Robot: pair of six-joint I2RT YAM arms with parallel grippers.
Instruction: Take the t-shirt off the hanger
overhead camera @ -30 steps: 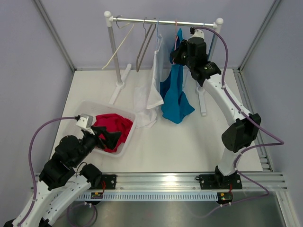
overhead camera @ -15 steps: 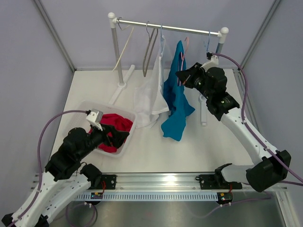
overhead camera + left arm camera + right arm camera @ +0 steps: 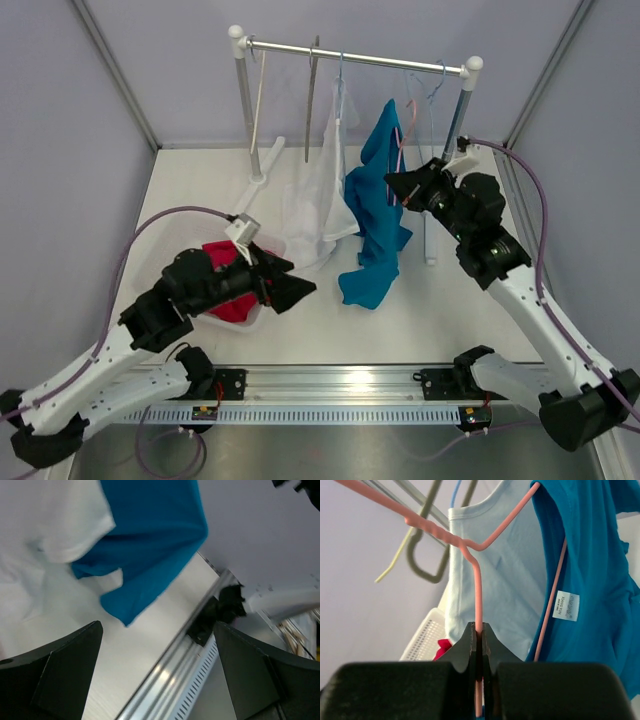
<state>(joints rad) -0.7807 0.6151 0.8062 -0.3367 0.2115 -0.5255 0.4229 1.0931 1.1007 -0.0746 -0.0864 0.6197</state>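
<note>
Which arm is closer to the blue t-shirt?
Right. The right end effector grips the pink hanger carrying the blue t-shirt; the left end effector hangs open, short of its hem.

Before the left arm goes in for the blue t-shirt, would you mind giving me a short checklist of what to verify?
1. Right gripper shut on the pink hanger: ok, clamped on one of its shoulders.
2. Pink hanger off the rail: ok, held below and in front of it in the top view.
3. Left gripper open: ok, jaws wide apart, nothing between them.
4. Left gripper at the blue t-shirt: not ok, it is short of the cloth.
5. White shirt out of the grab path: cannot tell, it hangs right beside the blue one.
</note>
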